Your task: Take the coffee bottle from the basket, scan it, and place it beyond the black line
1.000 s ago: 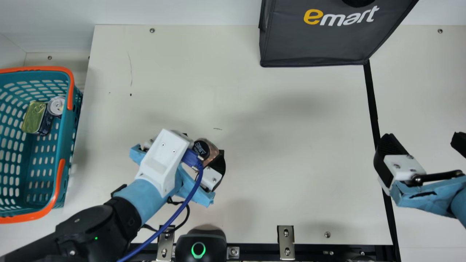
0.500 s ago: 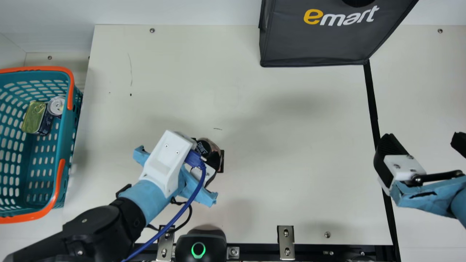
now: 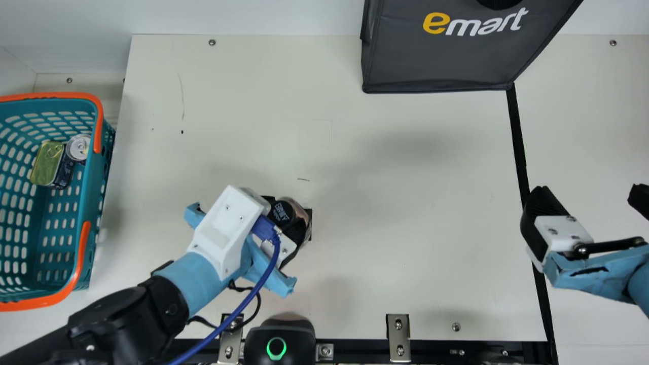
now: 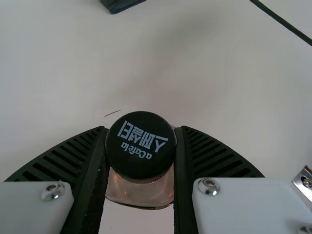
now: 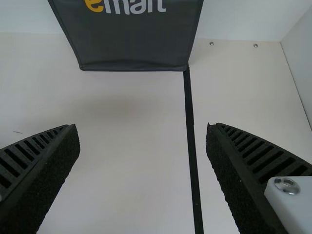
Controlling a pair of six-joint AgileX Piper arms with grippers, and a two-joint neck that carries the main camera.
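The left hand has its two black ribbed fingers pressed against opposite sides of the coffee bottle. The bottle's dark, pale-lettered cap faces the camera, level with the fingertips, above a coppery, shiny body. Just past the fingertips, a short thin mark lies on the bench. Well ahead of the hand are a dark corner of something and, off to one side, the black line. A metal bracket sits out beside one finger's white mount.

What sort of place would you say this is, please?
Probably a mock supermarket checkout on a robot workbench: a teal shopping basket holding cans, a dark shopping bag, and a scanner-like device with a green ring.
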